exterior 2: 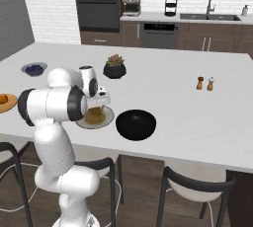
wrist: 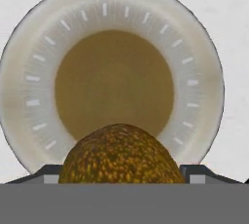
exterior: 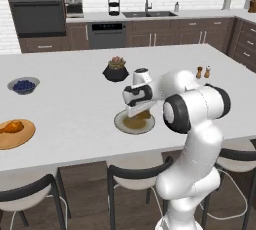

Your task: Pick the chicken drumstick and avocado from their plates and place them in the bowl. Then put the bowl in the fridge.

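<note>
Speckled yellow-brown, the avocado [wrist: 120, 154] sits between the gripper's [wrist: 121, 172] wide-set fingers [wrist: 48, 173] over the pale plate [wrist: 204, 57], and whether they clamp it I cannot tell. Picking the avocado seems the step in hand; next comes a carry to the black bowl [exterior 2: 136, 124] just beside.

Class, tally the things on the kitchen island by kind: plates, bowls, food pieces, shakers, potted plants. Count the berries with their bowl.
Plates: 2, orange plate, beige plate
Bowls: 2, black bowl, berry bowl
Food pieces: 2, chicken drumstick, avocado
Shakers: 2, brown shaker, pale shaker
Potted plants: 1
Total: 9
</note>
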